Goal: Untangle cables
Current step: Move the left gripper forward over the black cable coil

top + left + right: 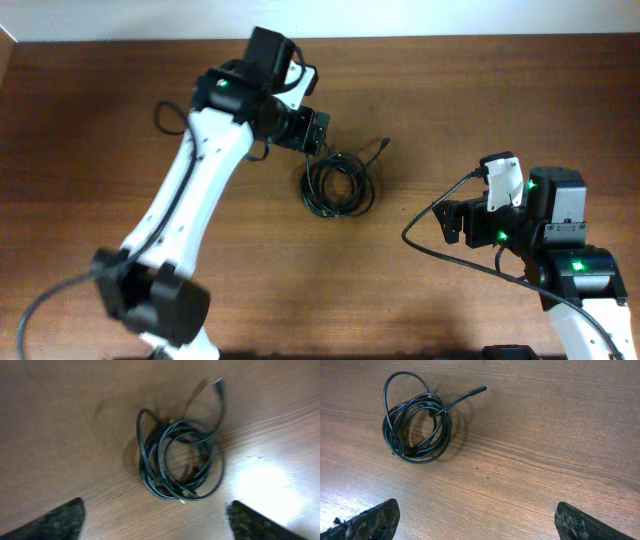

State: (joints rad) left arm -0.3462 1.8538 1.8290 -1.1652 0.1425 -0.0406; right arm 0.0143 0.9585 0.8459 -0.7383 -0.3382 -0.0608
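We see the cables (338, 187) coiled in one bundle on the wooden table (450, 100). Our left gripper (320, 135) is near them and our right gripper (450, 222) well apart, both with jaws apart and empty.

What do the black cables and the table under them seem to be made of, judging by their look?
The cables: likely rubber or plastic sheath, black, slightly glossy; they bend into tight loops. The plug on the free end: perhaps dark moulded plastic; too small to be sure. The table: wood or wood-look laminate, brown, smooth; grain lines show and light glares off it.
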